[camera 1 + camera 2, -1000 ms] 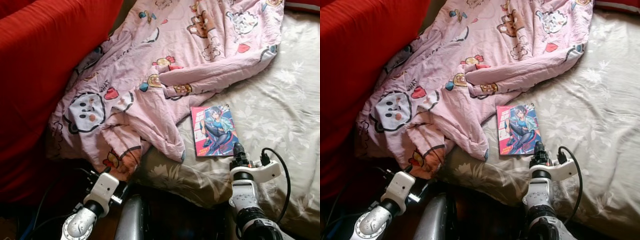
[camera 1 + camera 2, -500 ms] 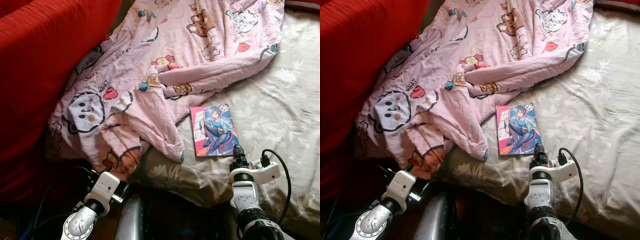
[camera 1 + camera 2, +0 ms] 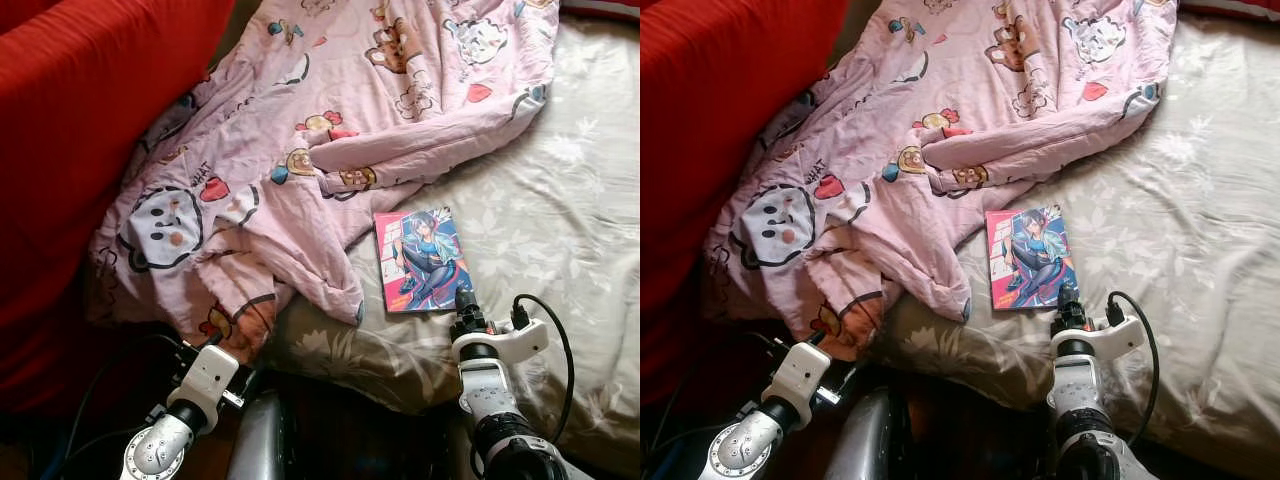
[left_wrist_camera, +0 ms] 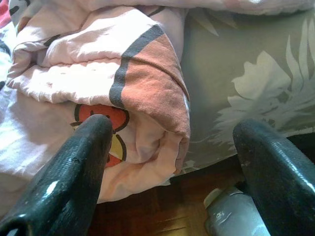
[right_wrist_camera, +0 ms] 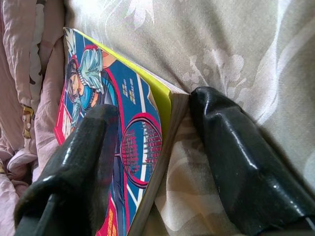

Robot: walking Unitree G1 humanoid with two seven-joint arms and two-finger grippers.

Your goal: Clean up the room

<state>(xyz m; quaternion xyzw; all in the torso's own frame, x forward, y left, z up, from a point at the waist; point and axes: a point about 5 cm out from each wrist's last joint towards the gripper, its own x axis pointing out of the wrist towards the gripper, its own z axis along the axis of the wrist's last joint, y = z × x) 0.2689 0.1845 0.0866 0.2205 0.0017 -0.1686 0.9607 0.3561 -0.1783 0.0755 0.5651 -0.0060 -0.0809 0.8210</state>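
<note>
The comic book (image 3: pixel 420 260) lies flat on the bed (image 3: pixel 570 230), just beside the pink blanket (image 3: pixel 330 130). The right hand (image 5: pixel 162 142) is open, with one finger on each side of the book's corner. The left hand (image 4: pixel 172 162) is open wide by the blanket's edge.

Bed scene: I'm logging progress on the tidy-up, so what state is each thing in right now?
Colourful manga book: closed, flat, face-up on the sheet.
Pink cartoon-print blanket: crumpled, unfolded, one corner hanging over the bed edge.
Grey floral bed sheet: wrinkled.
Right pincer: open, fingers straddling the book's corner.
Left pincer: open, facing the blanket's hanging corner.
</note>
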